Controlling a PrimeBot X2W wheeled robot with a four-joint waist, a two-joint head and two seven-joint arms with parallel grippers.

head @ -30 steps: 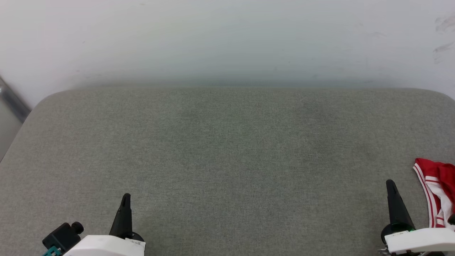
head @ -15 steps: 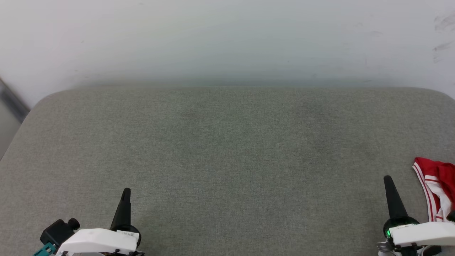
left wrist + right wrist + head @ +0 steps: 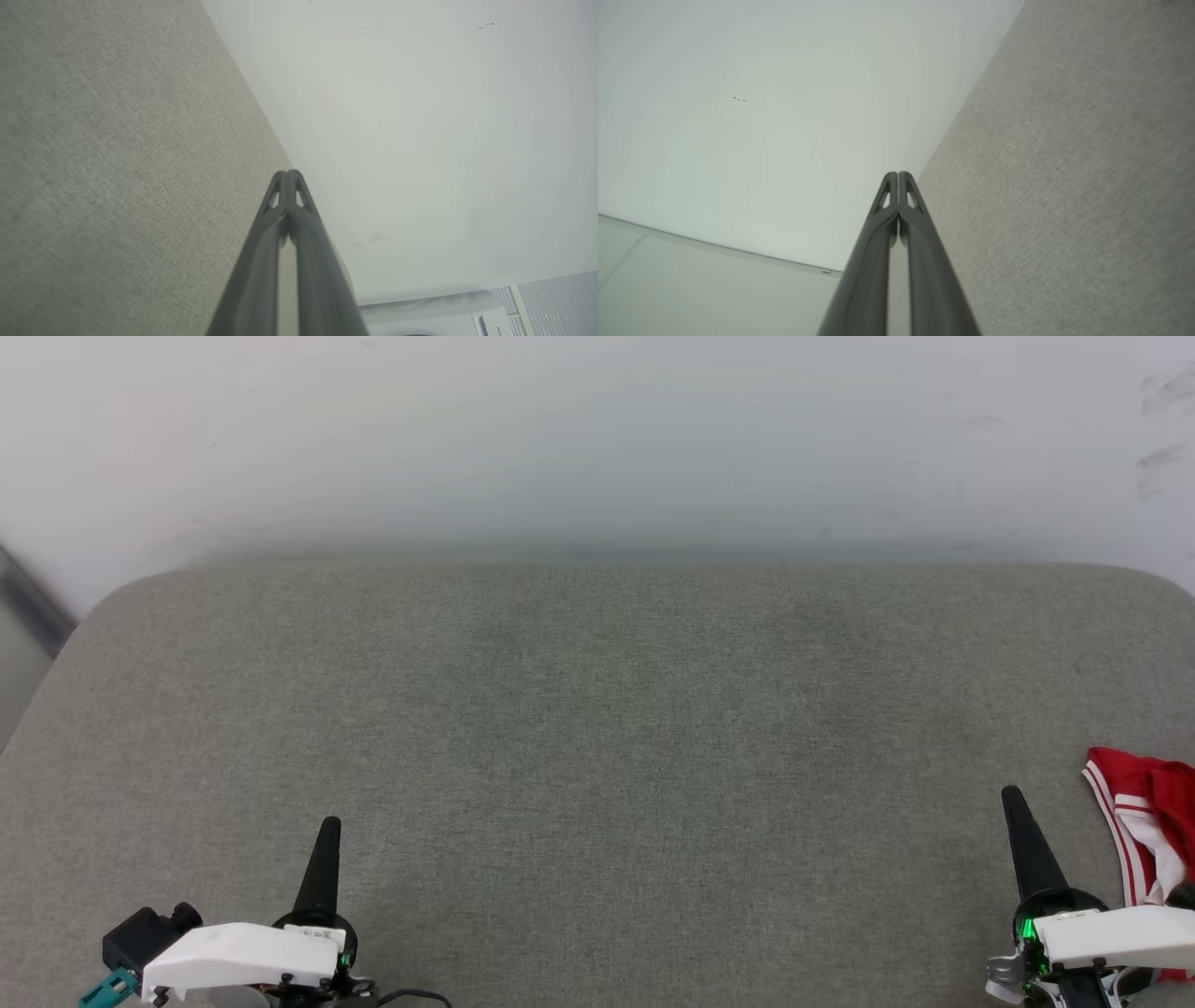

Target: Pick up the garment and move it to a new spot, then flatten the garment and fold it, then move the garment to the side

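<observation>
Because the head view's right edge cuts it off, you see only a bunched corner of the garment (image 3: 1144,807): red cloth, a white panel and striped trim. Its lower part is hidden behind the right arm's wrist housing (image 3: 1111,933). It lies on the counter (image 3: 597,756) at the near right, just beside the right hand (image 3: 1009,793) but apart from its fingers. Right hand and left hand (image 3: 328,823) each have their fingers pressed together, holding nothing. Compared with a second ago, both fingertips reach further up the head view and more of each wrist shows, while the garment lies where it did. The counter is grey woven fabric with rounded far corners, set against a white wall (image 3: 597,439) with faint scuffs (image 3: 1162,401) at its upper right.
</observation>
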